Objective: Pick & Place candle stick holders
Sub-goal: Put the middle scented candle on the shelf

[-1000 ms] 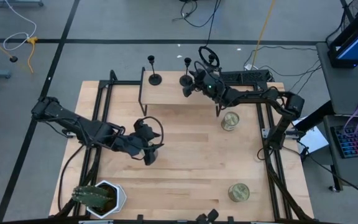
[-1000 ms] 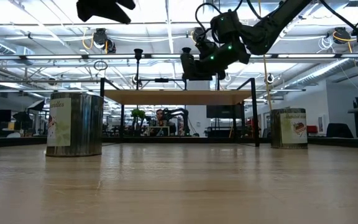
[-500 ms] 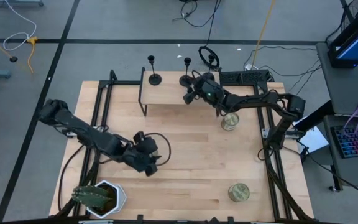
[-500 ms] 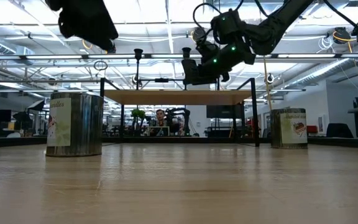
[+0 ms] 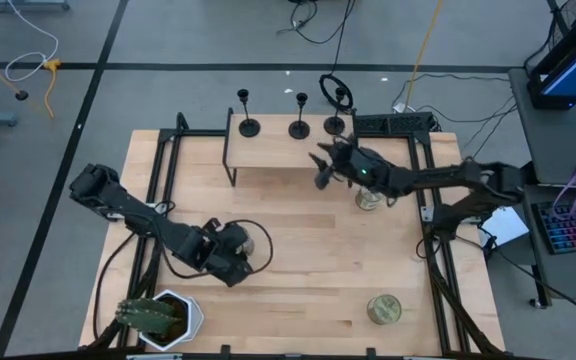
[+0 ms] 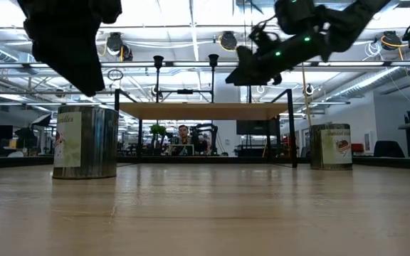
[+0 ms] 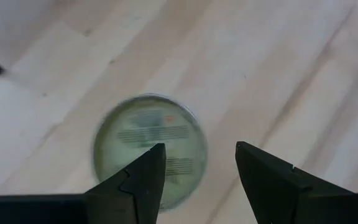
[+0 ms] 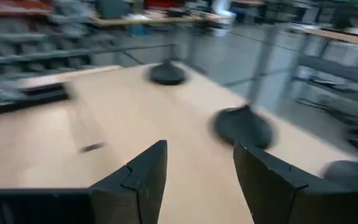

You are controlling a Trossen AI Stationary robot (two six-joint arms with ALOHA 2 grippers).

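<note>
Three black candle stick holders [image 5: 249, 125] [image 5: 299, 126] [image 5: 334, 124] stand on their round bases in a row on a raised wooden shelf [image 5: 273, 152] at the table's far edge. Their bases also show in the right wrist view [image 8: 166, 73] [image 8: 244, 127]. My right gripper [image 5: 319, 171] is open and empty, hovering over the shelf's front right part, fingers toward the holders [image 8: 197, 168]. My left gripper [image 5: 242, 262] is open and empty above the table's near middle. A greenish-gold can's lid [image 7: 148, 146] shows beyond its fingers.
A can [image 5: 369, 195] stands under my right arm and another [image 5: 383, 308] near the front right. A white pot with a cactus-like plant [image 5: 158, 318] sits at the front left corner. Black frame rails run along both table sides.
My right gripper has drawn back toward the table's right and near side, uncovering the third holder. My left gripper has gone toward the table's near edge and lower.
</note>
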